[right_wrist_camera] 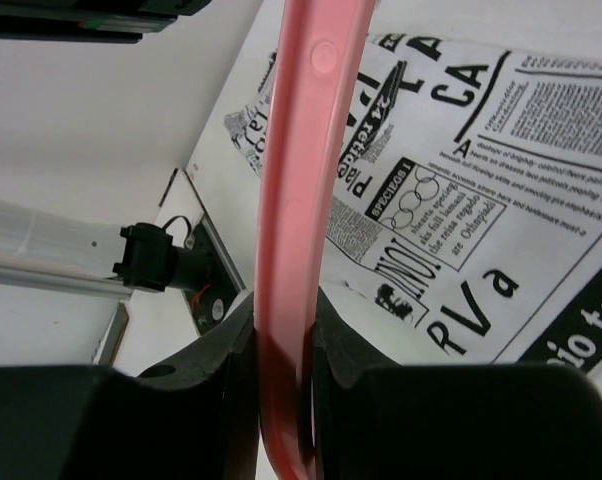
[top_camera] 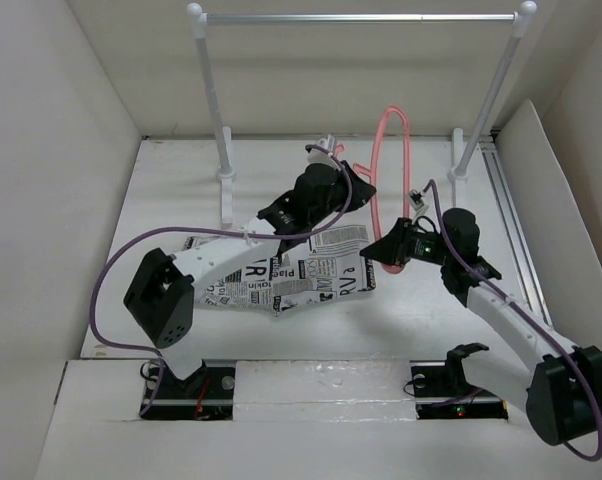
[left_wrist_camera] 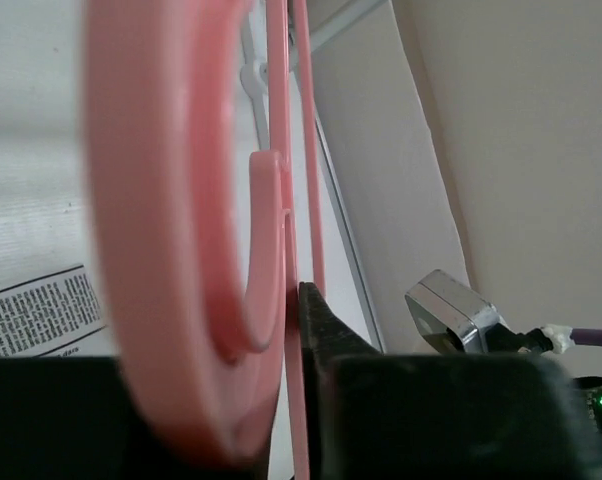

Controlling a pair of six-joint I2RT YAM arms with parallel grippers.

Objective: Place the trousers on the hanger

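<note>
Table (top_camera: pixel 431 320) was white, w/ a rail (top_camera: pixel 361 17) on two posts at the far side. The trousers (top_camera: pixel 321 270) lay crumpled-flat mid-table, partly under the left arm, right edge near the hanger's low end; not threaded on it yet. Judged: soft, light, floppy cloth, so it would sag and fold wherever unsupported and slide over smooth plastic. Best pinched at a hem or waistband edge, prob. through a doubled layer, not mid-panel. The hanger (top_camera: pixel 389 140) stood roughly upright, edge-on to the top cam, in front of the rail and not hooked on it. Judged: thin, stiff but springy plastic, light and slick, so it could twist in a pinch; gripping the frame near a corner seemed safer than the hook. Left gripper (top_camera: pixel 349 172) was clamped narrow on the hanger's upper part by the hook curve. Right gripper (top_camera: pixel 396 250) was closed on the lower frame bar, fingers tight on both sides per wrist cam.
</note>
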